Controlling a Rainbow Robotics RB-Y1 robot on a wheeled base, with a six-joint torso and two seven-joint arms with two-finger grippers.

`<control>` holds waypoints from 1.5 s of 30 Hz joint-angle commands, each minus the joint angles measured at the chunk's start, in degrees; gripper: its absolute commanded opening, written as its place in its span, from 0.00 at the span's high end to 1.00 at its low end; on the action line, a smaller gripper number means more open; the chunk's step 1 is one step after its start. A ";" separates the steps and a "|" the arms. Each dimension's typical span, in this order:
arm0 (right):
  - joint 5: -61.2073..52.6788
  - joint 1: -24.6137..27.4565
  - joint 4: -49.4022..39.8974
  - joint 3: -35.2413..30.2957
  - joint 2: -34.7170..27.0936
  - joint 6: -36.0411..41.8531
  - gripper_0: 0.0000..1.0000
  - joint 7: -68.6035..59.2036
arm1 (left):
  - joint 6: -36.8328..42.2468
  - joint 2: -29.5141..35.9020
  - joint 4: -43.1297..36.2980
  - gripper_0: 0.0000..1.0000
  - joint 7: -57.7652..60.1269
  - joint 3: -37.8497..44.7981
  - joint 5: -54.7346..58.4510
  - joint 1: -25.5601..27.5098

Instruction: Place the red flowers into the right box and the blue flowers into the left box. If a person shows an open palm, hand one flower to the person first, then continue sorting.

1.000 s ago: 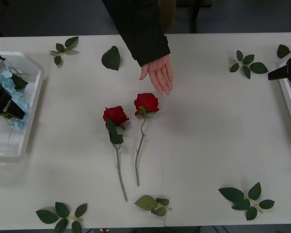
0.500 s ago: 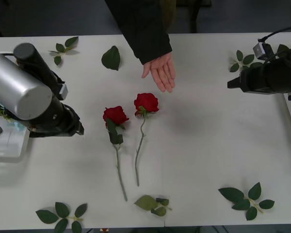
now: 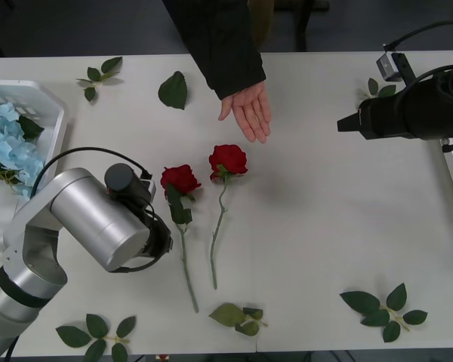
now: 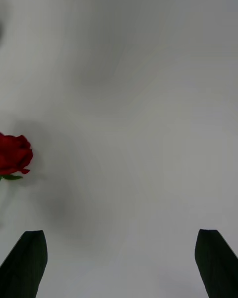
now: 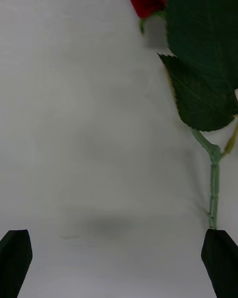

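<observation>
Spreading across the white counter (image 3: 325, 226), two red flowers (image 3: 180, 179) lie side by side below the person's open palm (image 3: 249, 111); left pincer (image 5: 119, 258) hangs open beside one light, pliant stem (image 5: 214, 198), the likeliest hold; right pincer (image 4: 119, 258) gapes, empty.

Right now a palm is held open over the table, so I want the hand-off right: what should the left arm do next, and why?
Probably lower the open left gripper onto the nearer rose's stem and close, since the person's hand waits open and both red flowers lie ungrasped.
</observation>
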 commanded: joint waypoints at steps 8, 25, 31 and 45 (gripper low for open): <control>-2.65 3.85 -9.98 -0.64 -1.89 -0.88 0.13 2.38 | -8.53 -2.00 3.69 0.00 11.22 -9.16 -2.73 -1.12; -8.54 9.74 -6.90 -6.35 -1.89 -5.45 0.13 5.55 | -19.43 -5.60 18.90 0.00 12.80 -11.97 -4.84 -6.74; -9.51 9.66 -6.29 -6.35 -1.89 -6.42 0.13 5.81 | -19.51 -5.34 19.16 0.58 12.72 -12.06 -5.37 -6.92; -10.21 9.57 -6.55 -6.44 -1.89 -6.42 0.13 6.43 | -19.51 -4.11 19.07 1.00 12.63 -11.97 -5.11 -6.92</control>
